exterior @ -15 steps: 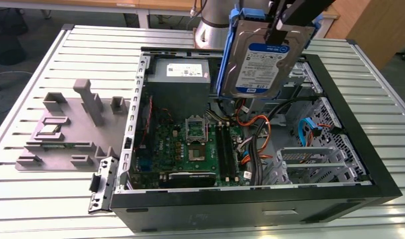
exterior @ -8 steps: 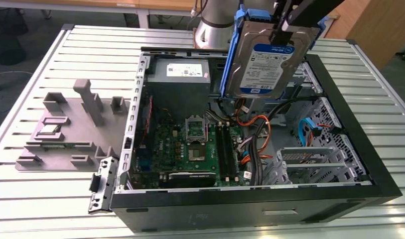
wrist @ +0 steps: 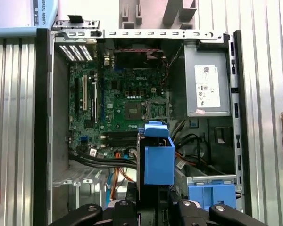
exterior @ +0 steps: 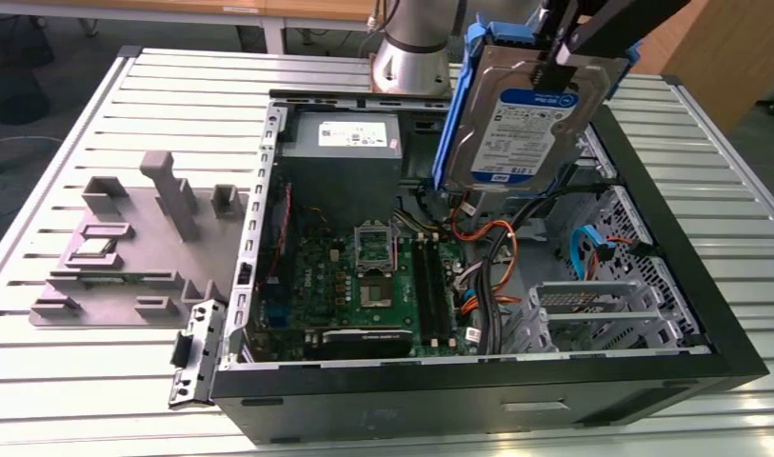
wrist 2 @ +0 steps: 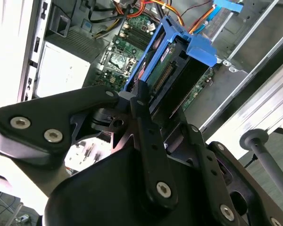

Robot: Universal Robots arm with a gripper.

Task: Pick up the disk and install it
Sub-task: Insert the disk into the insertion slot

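Your gripper (exterior: 571,52) is clamped on the disk (exterior: 524,114), its 2 fingers (wrist 2: 142,110) pressed to the drive's upper end in the second wrist view. You have the disk hanging on edge in the air, label side showing in the exterior view, above the open computer case (exterior: 691,314) and over the orange cables (exterior: 488,238) beside the motherboard (exterior: 374,276). The grey power supply (exterior: 346,143) lies toward the exterior view's left of the disk, and 1 bare blue bracket (wrist: 210,195) sits in the case in the first wrist view.
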